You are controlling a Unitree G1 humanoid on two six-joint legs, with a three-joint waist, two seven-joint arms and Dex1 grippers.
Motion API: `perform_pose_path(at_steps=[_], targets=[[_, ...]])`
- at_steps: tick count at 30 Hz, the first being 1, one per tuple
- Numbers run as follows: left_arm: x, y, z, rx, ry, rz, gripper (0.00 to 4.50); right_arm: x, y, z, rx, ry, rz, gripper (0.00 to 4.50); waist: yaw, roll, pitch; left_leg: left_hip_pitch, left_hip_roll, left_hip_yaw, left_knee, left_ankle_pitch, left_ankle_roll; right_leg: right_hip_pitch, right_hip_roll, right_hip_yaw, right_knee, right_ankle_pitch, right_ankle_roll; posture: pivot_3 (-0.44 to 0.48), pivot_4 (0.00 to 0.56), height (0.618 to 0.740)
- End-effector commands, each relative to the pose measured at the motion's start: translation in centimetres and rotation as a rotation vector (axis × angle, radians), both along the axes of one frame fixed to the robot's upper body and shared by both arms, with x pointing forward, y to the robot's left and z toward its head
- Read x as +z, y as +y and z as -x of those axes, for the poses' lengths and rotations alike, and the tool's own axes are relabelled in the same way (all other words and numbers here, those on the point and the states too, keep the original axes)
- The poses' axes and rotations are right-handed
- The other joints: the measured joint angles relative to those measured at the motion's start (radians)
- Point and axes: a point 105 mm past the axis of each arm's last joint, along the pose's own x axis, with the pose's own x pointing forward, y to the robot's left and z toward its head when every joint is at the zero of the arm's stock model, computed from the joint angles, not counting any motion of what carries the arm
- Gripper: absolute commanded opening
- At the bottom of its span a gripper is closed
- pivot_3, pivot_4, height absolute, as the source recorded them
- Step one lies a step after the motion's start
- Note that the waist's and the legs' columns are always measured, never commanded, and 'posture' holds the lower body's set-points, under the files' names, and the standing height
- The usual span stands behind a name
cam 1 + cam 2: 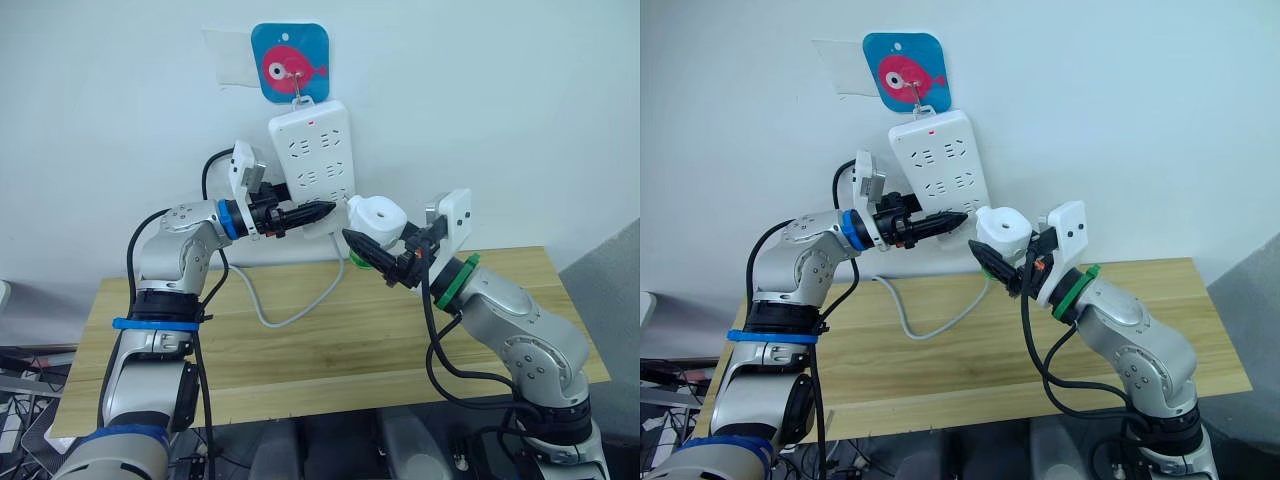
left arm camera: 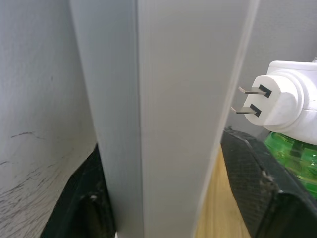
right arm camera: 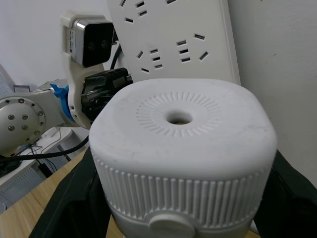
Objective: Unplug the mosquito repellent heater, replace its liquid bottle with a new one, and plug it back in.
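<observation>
The right tool clamps the light, rigid mosquito repellent heater by its ribbed sides, while the left tool is open around the hanging power strip's edge.

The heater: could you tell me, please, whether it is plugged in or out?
Out. The heater sits in the right gripper, its two prongs bare beside the power strip.

Your right gripper has its fingers clamped on both sides of the mosquito repellent heater. Beyond it you see the power strip and the left gripper.
</observation>
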Motion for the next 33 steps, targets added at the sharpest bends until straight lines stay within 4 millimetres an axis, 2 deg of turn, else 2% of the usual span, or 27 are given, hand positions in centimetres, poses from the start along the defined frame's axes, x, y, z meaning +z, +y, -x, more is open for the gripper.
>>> perform_pose_path(at_steps=[1,9,16,29,33], targets=[[1.1,0.4,0.6,-0.003,-0.052,0.001,2.87,1.2,0.1,0.6,0.014,-0.048,-0.018,3.10,0.000,0.000,0.000,0.000,0.000,0.000,0.000,0.000,0.000,0.000,0.000,0.000,0.000,0.000,0.000,-0.212,0.203,0.740],[1.1,0.9,1.1,0.002,-0.038,-0.001,2.87,0.5,-0.1,0.4,0.008,-0.034,-0.011,3.10,0.000,0.000,0.000,0.000,0.000,0.000,0.000,0.000,0.000,0.000,0.000,0.000,0.000,0.000,0.000,-0.204,0.205,0.740],[1.7,0.3,1.4,-0.013,-0.041,0.026,1.33,0.6,0.2,0.4,0.027,-0.038,-0.013,3.10,0.001,0.000,0.000,0.000,0.000,0.000,0.000,0.000,0.000,0.000,0.000,0.000,0.000,0.000,0.000,-0.196,0.209,0.740],[1.7,0.2,1.3,-0.006,-0.040,0.024,1.33,1.3,2.0,-0.4,0.009,-0.046,0.040,3.10,0.000,0.000,0.000,0.000,0.000,0.000,0.000,0.000,0.000,0.000,0.000,0.000,0.000,0.000,0.000,-0.198,0.208,0.740],[1.6,0.2,1.4,-0.007,-0.043,0.017,1.33,1.4,1.9,-0.9,-0.011,-0.043,0.061,3.10,0.001,0.000,0.000,0.000,0.000,0.000,0.000,0.000,0.000,0.000,0.000,0.000,0.000,0.000,0.000,-0.194,0.208,0.740]])
